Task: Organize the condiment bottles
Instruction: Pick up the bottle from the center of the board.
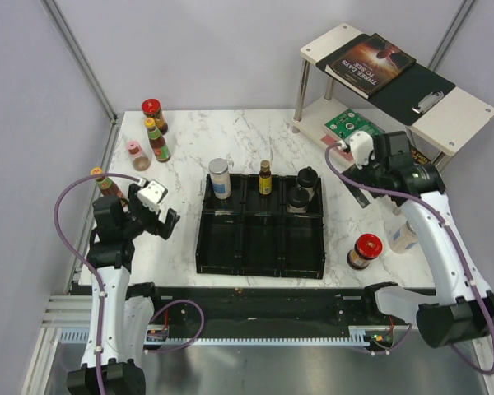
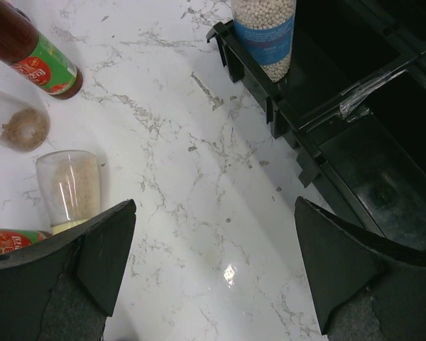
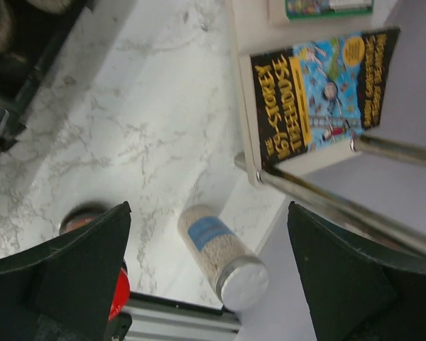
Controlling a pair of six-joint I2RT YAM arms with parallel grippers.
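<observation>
Several condiment bottles stand in the black tray (image 1: 259, 247): a silver-lidded jar (image 1: 220, 178), a slim dark bottle (image 1: 265, 178) and two black-lidded jars (image 1: 307, 178). At the left stand a red-capped jar (image 1: 154, 115), a yellow-capped sauce bottle (image 1: 157, 141), a pink-lidded shaker (image 1: 136, 155) and another sauce bottle (image 1: 105, 183). My left gripper (image 1: 155, 223) hangs open over bare marble (image 2: 213, 263), with a clear jar (image 2: 67, 188) just beyond its left finger. My right gripper (image 1: 399, 169) is open above a silver-lidded jar (image 3: 220, 256) near a red-capped jar (image 1: 365, 251).
A white two-level shelf (image 1: 445, 111) with books (image 1: 370, 62) stands at the back right. Its metal leg (image 3: 341, 202) and a colourful book (image 3: 319, 92) lie close to my right gripper. The table's near edge and the wall run right beside the jar.
</observation>
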